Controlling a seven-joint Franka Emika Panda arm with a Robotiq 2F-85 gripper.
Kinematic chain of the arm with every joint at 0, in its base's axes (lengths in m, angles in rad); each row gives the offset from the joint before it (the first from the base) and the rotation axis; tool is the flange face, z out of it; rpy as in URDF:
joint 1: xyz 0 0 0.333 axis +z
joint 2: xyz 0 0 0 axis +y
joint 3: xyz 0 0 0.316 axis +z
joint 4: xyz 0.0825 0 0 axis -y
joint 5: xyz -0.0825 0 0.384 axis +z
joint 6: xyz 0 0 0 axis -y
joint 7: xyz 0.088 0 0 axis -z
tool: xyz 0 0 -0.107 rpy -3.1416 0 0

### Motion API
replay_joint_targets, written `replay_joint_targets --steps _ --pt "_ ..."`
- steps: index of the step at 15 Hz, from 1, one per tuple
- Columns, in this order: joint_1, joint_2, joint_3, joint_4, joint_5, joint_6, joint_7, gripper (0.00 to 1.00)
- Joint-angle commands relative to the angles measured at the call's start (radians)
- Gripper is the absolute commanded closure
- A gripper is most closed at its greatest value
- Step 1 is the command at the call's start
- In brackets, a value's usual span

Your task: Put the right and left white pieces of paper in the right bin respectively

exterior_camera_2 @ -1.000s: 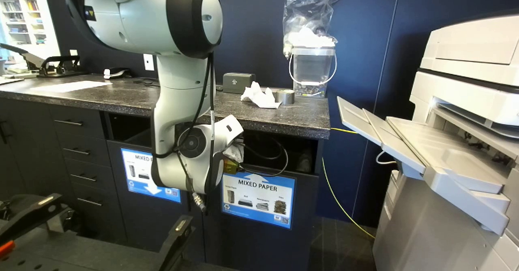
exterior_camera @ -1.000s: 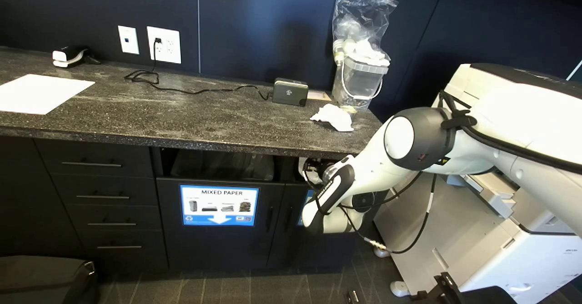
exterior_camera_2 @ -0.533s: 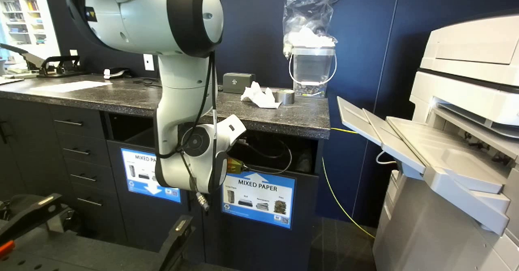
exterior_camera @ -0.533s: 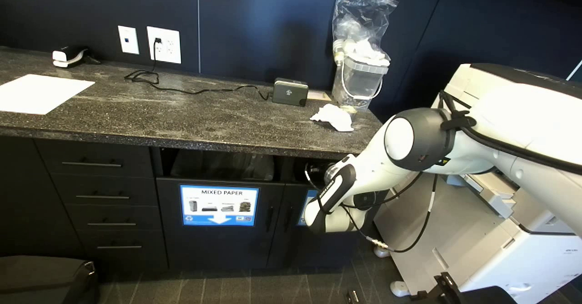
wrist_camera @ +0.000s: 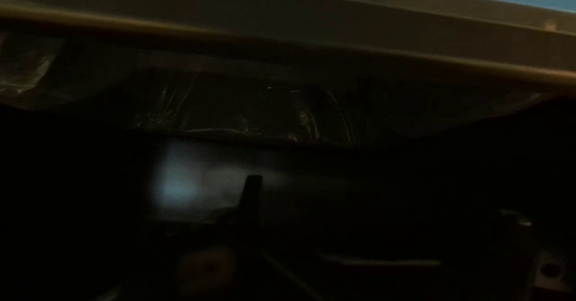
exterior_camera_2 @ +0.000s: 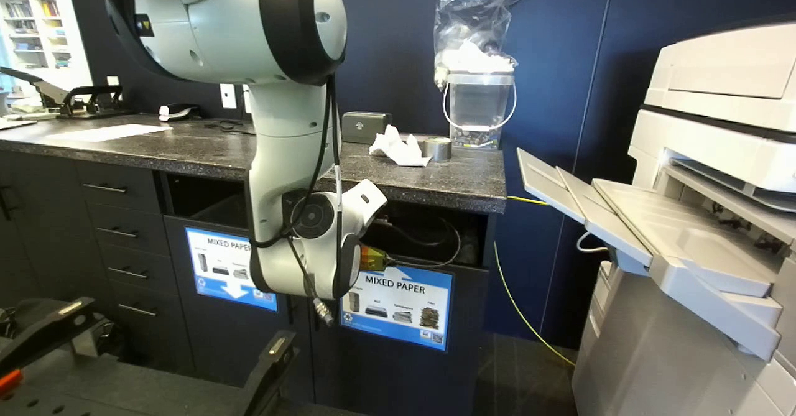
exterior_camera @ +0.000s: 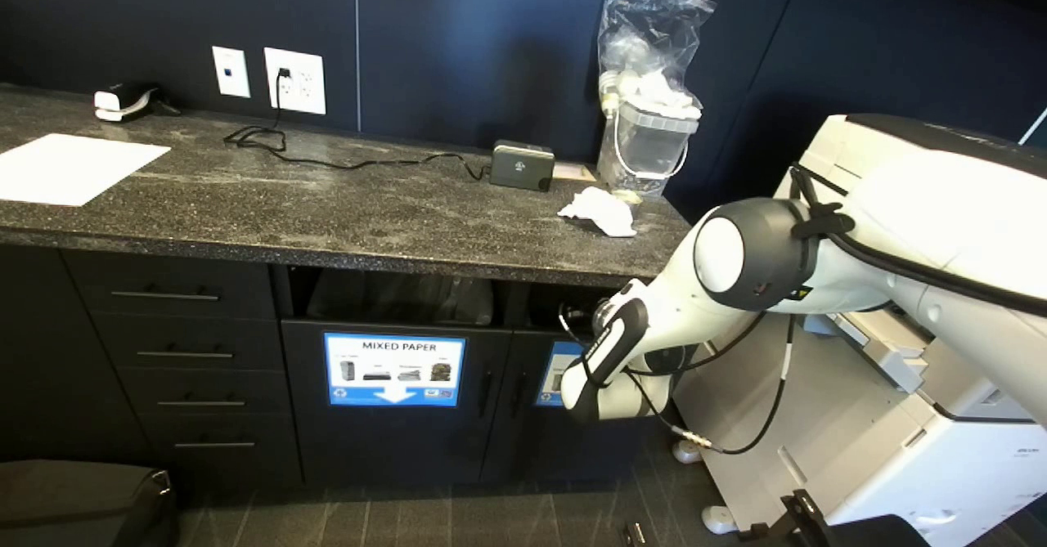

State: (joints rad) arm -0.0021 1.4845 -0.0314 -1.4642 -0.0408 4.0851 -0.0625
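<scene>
Ideally, the end effector (wrist_camera: 384, 197), jaws spread wide, should withdraw level from the right bin (exterior_camera_2: 401, 369) before rising; the table (exterior_camera: 368, 212) overhead leaves little room.

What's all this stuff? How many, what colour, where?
crumpled paper: one, white, on counter
tape roll: one, grey, by paper
bucket: one, clear, behind tape
plastic bag: one, clear, on bucket
flat sheet: one, white, on counter
cord: one, black, on counter
box: one, dark, near wall
counter: one, dark, along wall
right bin: one, dark, under counter
other bin: one, dark, beside it
signs: two, blue-white, on bins
drawers: four, dark, under counter
printer: one, pale, beside counter
cable: one, yellow, by printer
robot arm: one, white-black, by bins
gripper: one, dark, open, in right bin
</scene>
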Motion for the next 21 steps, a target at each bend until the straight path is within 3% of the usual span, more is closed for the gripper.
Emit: replay_joint_targets --steps 1,9,18,21 --pt "0.004 0.000 -0.017 0.009 0.012 0.010 -0.013 0.00" --pt "0.005 -0.023 -0.039 -0.022 0.007 -0.014 -0.022 0.00" --pt "0.020 -0.241 -0.063 -0.254 -0.022 -0.138 -0.062 0.00" --pt "0.029 -0.351 -0.071 -0.369 -0.043 -0.239 -0.075 0.00"
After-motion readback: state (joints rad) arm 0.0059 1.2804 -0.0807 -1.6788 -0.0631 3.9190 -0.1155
